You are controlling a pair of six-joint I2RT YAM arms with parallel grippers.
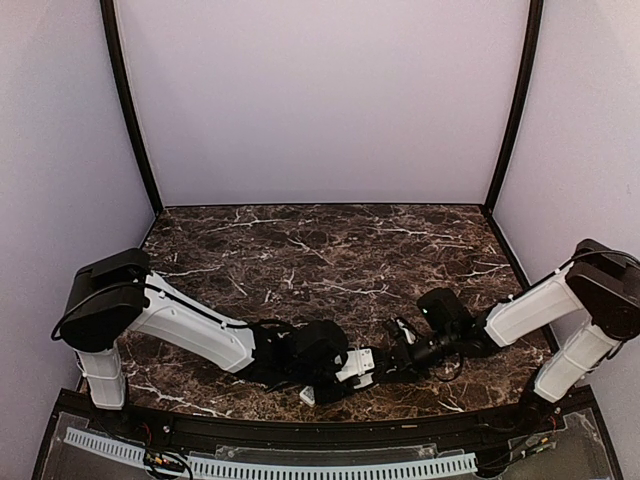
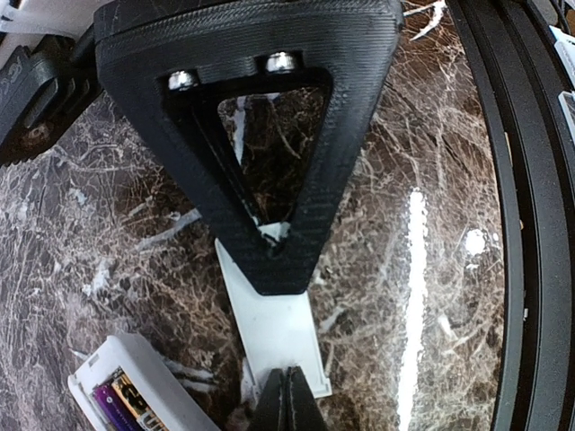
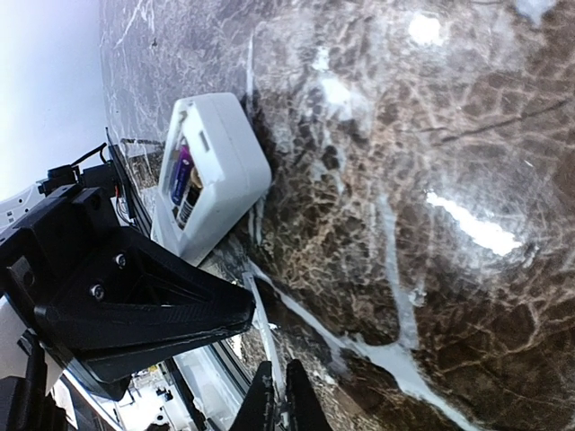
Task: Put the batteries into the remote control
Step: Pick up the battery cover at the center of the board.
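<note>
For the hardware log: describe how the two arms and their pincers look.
The left arm and right arm have white shell links, bulky black joint housings and thin black cables looping alongside. The left pincer and right pincer are matte black ribbed plastic; side-on, each shows a hollow triangular frame with two screws.

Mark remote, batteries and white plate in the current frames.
remote (image 3: 229,160), right wrist view, white casing beside the compartment.
batteries (image 3: 182,181), right wrist view, purple cell in the open compartment.
white plate (image 2: 278,328), left wrist view, middle of its flat face.
</note>
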